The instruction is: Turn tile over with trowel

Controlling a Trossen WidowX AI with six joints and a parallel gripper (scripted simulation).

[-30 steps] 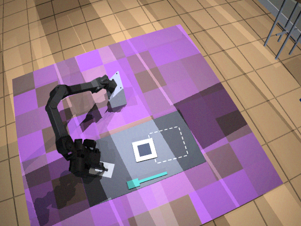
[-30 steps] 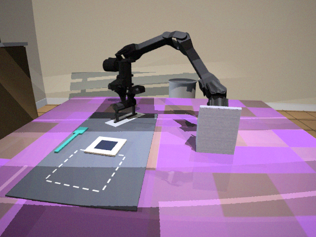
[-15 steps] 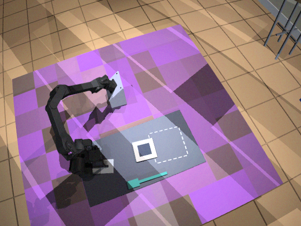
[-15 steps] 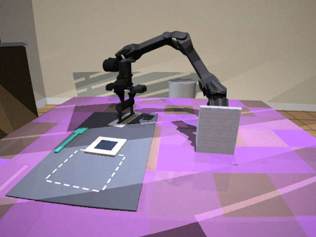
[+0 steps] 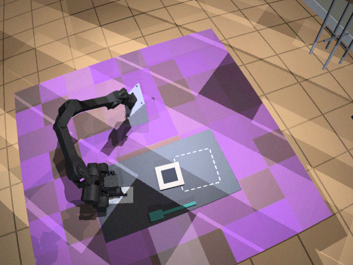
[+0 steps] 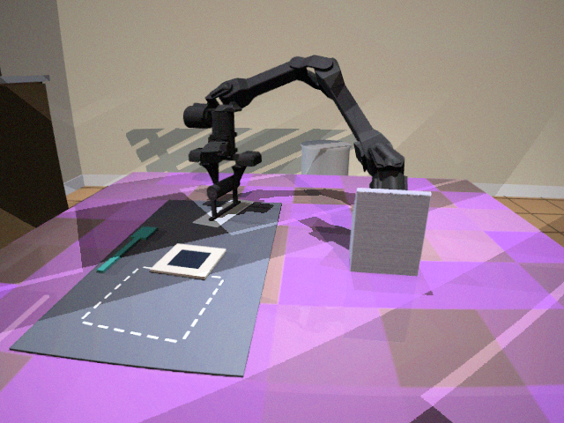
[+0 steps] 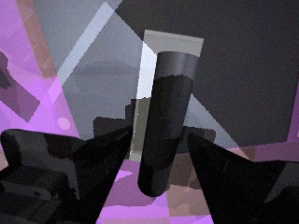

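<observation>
The small trowel [image 5: 129, 196] [image 6: 213, 189] [image 7: 177, 65] has a dark round handle on two thin posts above a flat grey blade. The blade appears to lie on the grey mat [image 5: 228, 174] [image 6: 218, 355] at the end near the arm. My gripper [image 6: 224, 182] [image 7: 160, 133] is open, its fingers around the handle with a gap on each side. The cream tile [image 5: 158, 175] [image 6: 213, 263] lies flat, its dark square facing up. It covers part of one side of the dashed outline [image 5: 209, 149] [image 6: 87, 322]. Most of the tile is outside the outline.
A teal flat-ended tool [image 5: 156, 215] [image 6: 145, 233] lies along one long edge of the mat. An upright grey panel [image 5: 138, 115] [image 6: 389, 232] stands by the arm's base. A pale cylinder [image 6: 324, 159] stands behind the table. Hard shadows cross the mat.
</observation>
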